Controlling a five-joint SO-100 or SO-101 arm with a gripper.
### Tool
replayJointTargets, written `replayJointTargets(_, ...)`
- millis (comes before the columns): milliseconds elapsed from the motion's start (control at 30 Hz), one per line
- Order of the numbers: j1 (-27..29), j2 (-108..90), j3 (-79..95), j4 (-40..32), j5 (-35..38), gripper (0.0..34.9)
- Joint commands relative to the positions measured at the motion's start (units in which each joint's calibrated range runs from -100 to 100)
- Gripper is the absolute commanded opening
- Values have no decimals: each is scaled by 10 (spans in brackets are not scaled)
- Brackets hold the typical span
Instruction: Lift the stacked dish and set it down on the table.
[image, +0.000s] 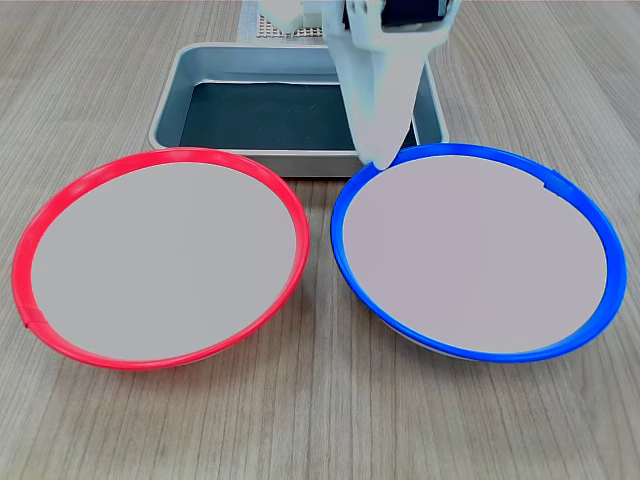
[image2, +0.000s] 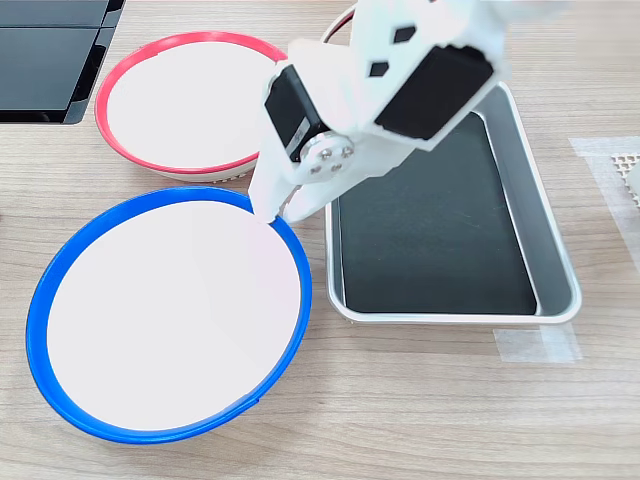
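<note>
A blue dish (image: 470, 255) sits flat on the wood-grain worktop (image: 320, 420), round, shallow, its pale grey inside empty, with no long axis to speak of. In the first exterior view a same-shaped red dish (image: 160, 255), also empty, lies at its 9 o'clock, just beside it. A rectangular metal tray (image: 200, 70) with a dark floor, nothing in it, stands at the blue dish's 11 o'clock. The white end effector (image: 382, 160) tapers down to the blue rim's far edge; whether it grips that rim cannot be told.
</note>
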Motion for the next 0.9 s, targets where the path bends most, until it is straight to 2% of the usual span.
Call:
replayJointTargets(0,9,-78,12,42,6,52)
replayJointTargets(67,15,-120,28,67,9,46)
replayJointTargets(167,27,-199,65,104,15,8)
replayJointTargets(233,39,-264,102,110,12,2)
replayJointTargets(400,80,-465,256,29,-50,0)
replayJointTargets(567,101,-685,459,-56,-79,0)
replayJointTargets(667,114,-800,564,-67,-83,0)
replayJointTargets(867,125,-910,674,-51,-91,0)
